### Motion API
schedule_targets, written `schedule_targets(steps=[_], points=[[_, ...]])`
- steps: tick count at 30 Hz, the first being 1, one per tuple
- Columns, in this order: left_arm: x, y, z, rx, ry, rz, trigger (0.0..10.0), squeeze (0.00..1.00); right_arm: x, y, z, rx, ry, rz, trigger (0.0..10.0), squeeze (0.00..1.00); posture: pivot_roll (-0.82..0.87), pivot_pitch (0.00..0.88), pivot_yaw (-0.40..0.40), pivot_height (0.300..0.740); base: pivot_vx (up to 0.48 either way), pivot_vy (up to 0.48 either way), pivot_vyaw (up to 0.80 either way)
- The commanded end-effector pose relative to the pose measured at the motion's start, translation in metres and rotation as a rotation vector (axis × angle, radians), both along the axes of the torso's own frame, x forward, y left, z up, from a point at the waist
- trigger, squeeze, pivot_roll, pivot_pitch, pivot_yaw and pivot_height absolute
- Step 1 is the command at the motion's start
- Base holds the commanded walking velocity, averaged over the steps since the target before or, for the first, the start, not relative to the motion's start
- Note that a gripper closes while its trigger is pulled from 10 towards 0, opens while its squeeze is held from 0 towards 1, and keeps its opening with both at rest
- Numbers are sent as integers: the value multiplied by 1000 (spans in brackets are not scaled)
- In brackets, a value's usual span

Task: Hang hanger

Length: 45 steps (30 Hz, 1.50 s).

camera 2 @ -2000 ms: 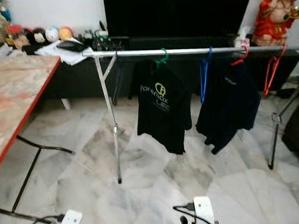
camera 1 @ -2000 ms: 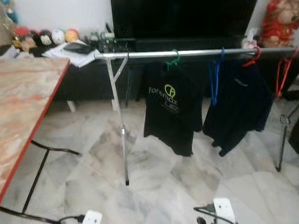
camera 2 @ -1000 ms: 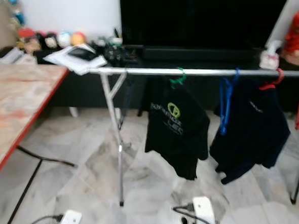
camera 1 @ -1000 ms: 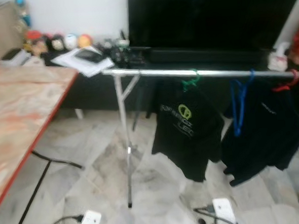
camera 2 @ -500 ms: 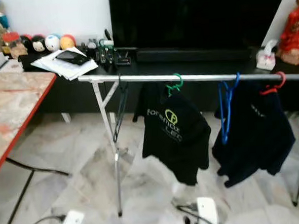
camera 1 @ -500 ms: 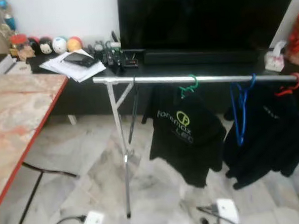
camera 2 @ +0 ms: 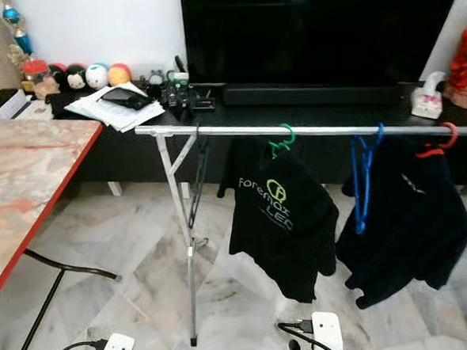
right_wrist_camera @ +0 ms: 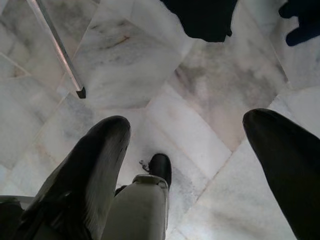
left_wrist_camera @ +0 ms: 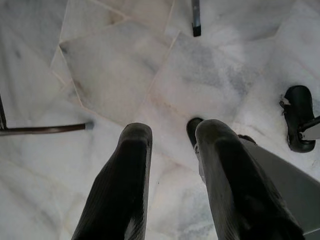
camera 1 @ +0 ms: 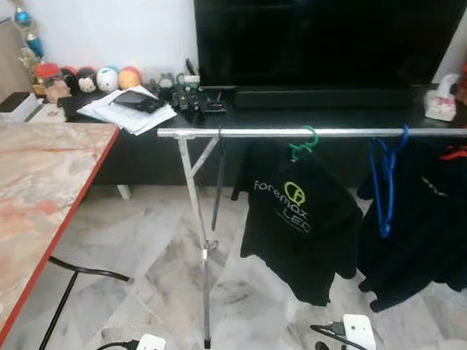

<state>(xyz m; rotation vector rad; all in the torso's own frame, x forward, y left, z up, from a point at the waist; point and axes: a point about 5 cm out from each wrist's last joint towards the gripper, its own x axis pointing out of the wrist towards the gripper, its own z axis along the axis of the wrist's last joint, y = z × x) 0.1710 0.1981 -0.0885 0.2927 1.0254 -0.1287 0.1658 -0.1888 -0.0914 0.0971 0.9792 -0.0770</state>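
Our view has shifted left along the clothes rail (camera 1: 294,131), where a green hanger (camera 1: 301,145) carries a black T-shirt (camera 1: 295,215). Our left gripper (left_wrist_camera: 170,145) and right gripper (right_wrist_camera: 200,145) hang open, empty, over marble floor (left_wrist_camera: 100,70).

Green hanger (camera 1: 301,142), blue hanger (camera 1: 385,183), black shirt (camera 1: 296,219), white-grey marble floor (camera 1: 143,260)

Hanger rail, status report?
Both grippers open, empty: left gripper, right gripper. Rail ahead holds blue hanger, two shirts. No hanger in hand.
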Motion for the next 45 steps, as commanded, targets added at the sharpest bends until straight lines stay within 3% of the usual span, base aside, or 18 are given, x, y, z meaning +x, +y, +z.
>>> schedule_targets(steps=[1, 18, 38, 45], points=[[1, 1, 1, 3, -2, -9, 10000, 0, 3, 0, 1, 1, -13, -7, 10000, 0, -17, 0, -52, 740, 337, 0, 0], [4, 2, 2, 14, -7, -16, 10000, 0, 4, 0, 2, 4, -11, -8, 10000, 0, -14, 0, -49, 740, 334, 0, 0], [6, 2, 3, 29, -4, -43, 10000, 0, 10, 0, 5, 24, -71, -48, 10000, 0, -67, 0, -20, 740, 0, 0, 0], [9, 2, 4, 32, -9, -46, 10000, 0, 14, -2, 8, 20, -118, -116, 10000, 0, -103, 0, 3, 740, 0, 0, 0]])
